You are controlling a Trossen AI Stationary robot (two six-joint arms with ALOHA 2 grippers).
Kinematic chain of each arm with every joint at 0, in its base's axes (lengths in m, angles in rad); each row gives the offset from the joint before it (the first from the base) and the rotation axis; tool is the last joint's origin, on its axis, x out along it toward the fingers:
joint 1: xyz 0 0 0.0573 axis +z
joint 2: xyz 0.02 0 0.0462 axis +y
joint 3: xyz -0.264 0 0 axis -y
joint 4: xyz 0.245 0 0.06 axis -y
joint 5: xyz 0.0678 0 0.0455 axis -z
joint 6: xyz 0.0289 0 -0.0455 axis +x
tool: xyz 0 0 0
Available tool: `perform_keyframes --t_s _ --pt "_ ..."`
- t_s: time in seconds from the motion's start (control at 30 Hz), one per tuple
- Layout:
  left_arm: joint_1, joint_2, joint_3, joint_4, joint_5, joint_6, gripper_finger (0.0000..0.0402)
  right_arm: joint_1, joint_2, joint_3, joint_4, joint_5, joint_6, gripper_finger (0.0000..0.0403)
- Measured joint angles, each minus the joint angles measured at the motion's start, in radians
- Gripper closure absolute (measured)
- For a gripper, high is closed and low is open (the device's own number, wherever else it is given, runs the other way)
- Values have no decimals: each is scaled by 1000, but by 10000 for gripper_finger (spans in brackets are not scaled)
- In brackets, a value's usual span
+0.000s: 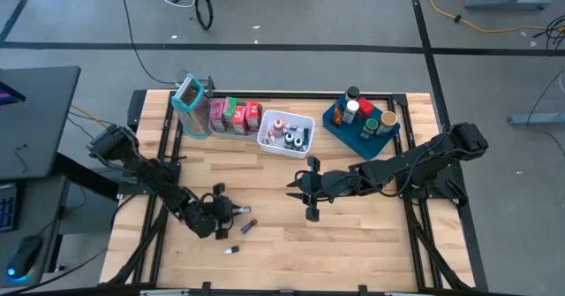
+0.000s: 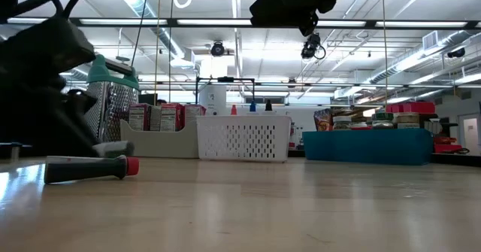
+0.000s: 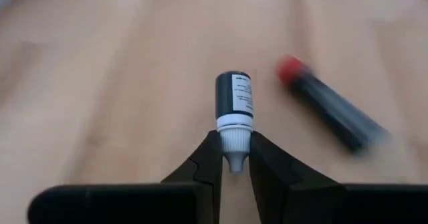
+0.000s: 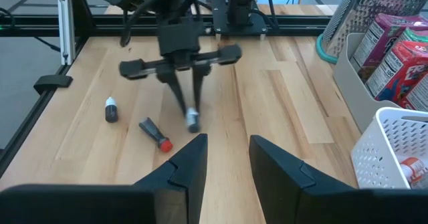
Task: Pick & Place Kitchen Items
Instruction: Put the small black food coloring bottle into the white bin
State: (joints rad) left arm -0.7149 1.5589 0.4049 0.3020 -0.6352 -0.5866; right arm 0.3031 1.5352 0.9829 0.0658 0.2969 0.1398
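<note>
A: Left gripper [image 3: 233, 158] clamped on the dropper bottle [image 3: 234, 114] by its white cap, body sticking out ahead, low over the table [image 3: 100, 83].

B: Light, stiff, slick plastic. The cap tapers and could squirt out; the body looks safer. Right gripper [image 4: 227, 158] apart, empty.

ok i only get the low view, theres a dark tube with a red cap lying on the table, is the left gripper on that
Observer: No. The left gripper is shut on the white cap of a small dark bottle. The red-capped tube lies beside it, untouched.
Operator: anything else loose near there
Observer: Yes, a second small bottle lies on the wood, apart from both.
Operator: and the right gripper
Observer: The right gripper is open and empty, over mid-table in front of the white basket.
</note>
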Motion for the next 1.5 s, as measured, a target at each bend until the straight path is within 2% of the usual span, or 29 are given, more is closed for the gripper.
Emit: perform_keyframes --t_s 0.17,0.27,0.33,0.5,0.67,0.77,0.9,1.03,1.13,1.5 --pt "48 -3 11 1 -172 23 345 0 0 0 0 1 -1 279" --pt "134 -8 46 6 -262 141 341 0 0 0 1 2 -26 279" --pt "214 -8 78 5 -266 261 337 0 0 0 7 2 -41 279" --pt "452 -8 187 5 -76 566 337 -1 0 0 13 2 -50 279" --pt "663 -8 285 4 61 687 331 -1 0 0 7 2 -53 279" --pt "762 -8 316 5 178 774 323 -1 0 0 4 1 -54 279" --pt "866 -8 323 0 279 861 320 -1 0 0 -13 1 -51 279" --pt "944 -7 323 -36 388 859 319 -1 0 0 -28 0 -46 279" --pt "982 1 322 -77 429 833 318 -1 0 0 -29 0 -45 279" --pt "1003 60 326 -39 428 817 317 -1 0 0 -33 -1 -45 279"
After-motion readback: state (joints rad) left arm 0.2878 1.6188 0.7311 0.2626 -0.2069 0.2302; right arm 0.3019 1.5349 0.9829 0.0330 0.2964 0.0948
